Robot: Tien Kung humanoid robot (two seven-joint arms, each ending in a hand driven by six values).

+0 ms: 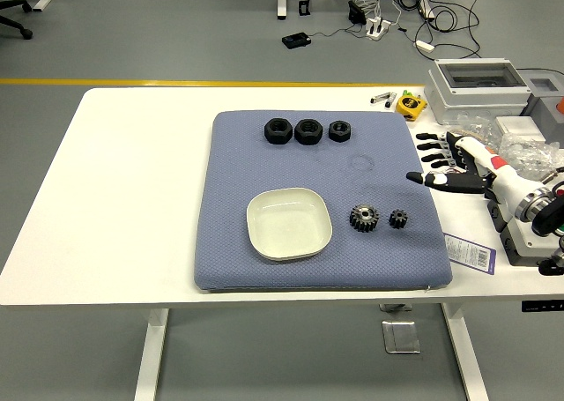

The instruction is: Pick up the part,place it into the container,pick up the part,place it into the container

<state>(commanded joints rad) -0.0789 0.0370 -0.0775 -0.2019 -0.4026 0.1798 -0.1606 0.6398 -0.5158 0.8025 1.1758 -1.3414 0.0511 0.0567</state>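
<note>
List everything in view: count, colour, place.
hex nuts: 3, black, row at pad's far edge
gears: 2, dark, one larger, one smaller, right of the dish
dish: 1, white, empty, pad's near middle
pad: 1, blue-grey, table centre
tape measure: 1, yellow, beyond pad's far right corner
box: 1, grey, clear lid, table's far right
table: 1, white
right robot hand: 1, white and black, fingers spread, empty, at pad's right edge

Blue-grey quilted foam mat [264, 167] lies centred on white table [115, 198]. On mat, front centre: white square shallow dish [288, 223]. Right of dish: larger dark metal gear [363, 217], then smaller dark gear [398, 218] just beside. Along rear edge: three black hex nuts [307, 130] in a row.
</note>
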